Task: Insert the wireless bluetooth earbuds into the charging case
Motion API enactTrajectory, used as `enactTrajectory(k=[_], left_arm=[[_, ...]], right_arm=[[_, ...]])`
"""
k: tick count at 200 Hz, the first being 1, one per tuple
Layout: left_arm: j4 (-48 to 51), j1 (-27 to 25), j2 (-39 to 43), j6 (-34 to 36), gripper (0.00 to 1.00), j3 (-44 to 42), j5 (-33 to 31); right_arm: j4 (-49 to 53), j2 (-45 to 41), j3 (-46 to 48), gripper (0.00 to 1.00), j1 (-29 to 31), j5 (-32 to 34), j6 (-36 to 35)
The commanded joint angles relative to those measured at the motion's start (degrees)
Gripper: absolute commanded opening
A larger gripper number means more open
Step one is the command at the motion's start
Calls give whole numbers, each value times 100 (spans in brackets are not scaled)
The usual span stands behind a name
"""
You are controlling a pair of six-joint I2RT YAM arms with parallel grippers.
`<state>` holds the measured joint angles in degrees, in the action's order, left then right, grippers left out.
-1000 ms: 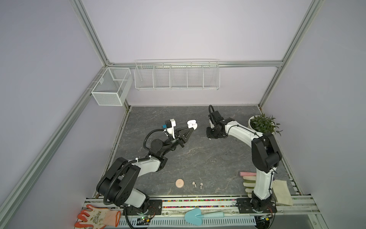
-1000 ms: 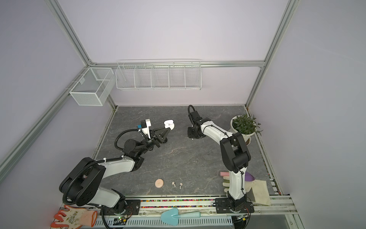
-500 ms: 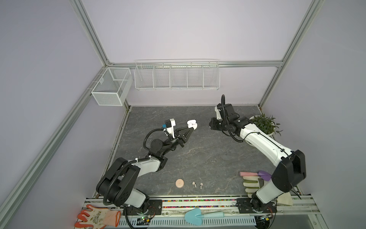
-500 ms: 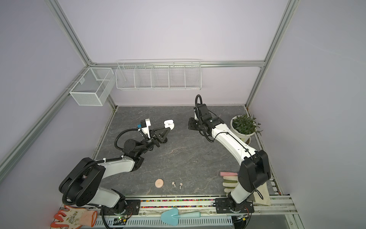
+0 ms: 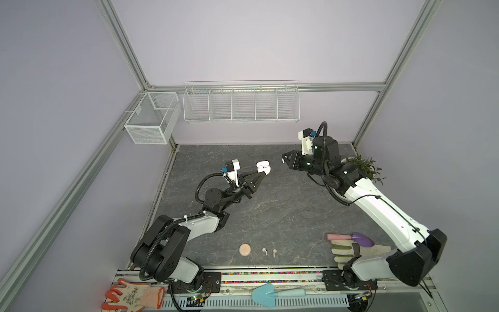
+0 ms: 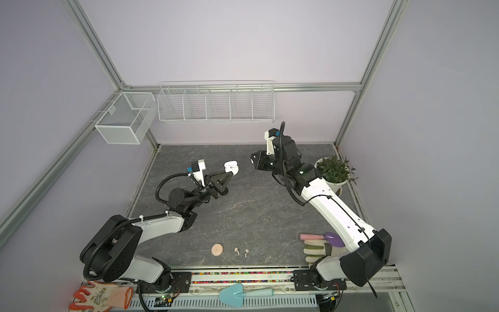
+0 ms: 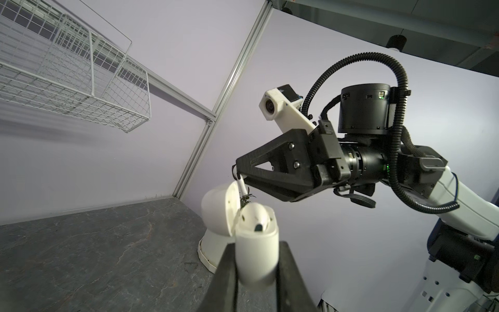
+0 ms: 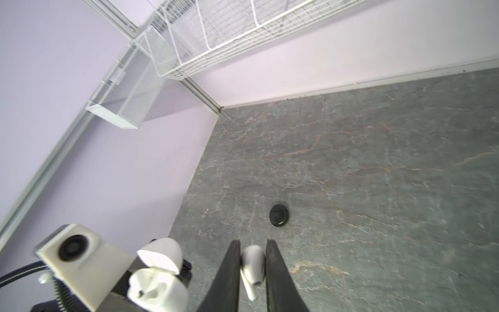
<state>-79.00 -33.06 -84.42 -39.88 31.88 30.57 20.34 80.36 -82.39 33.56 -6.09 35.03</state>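
Observation:
My left gripper is shut on the body of a white charging case, held above the table with its lid hinged open. My right gripper is shut on a white earbud, stem pointing out. It hovers just to the right of the open case without touching it. Two pale pink earbuds lie near the table's front edge, beside a round pink case.
A potted plant stands at the back right behind the right arm. A garden glove and a purple trowel lie front right. A black round puck rests on the table below the grippers. Wire baskets hang on the back wall.
The right arm has swung its elbow out to the right and lifted the gripper with the white earbud up beside the case. The left arm has held still.

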Motion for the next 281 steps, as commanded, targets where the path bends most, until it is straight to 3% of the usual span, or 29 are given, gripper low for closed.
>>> enactTrajectory(k=[1, 66, 281], left_arm=[[-221, -34, 73, 15, 0, 162, 129], [-221, -52, 49, 57, 0, 179, 257], [-221, -52, 188, 89, 0, 128, 266]], right_arm=[[-486, -183, 82, 20, 145, -250, 209], [-866, -332, 187, 20, 490, -411, 195], [-1252, -189, 517, 19, 993, 115, -308]])
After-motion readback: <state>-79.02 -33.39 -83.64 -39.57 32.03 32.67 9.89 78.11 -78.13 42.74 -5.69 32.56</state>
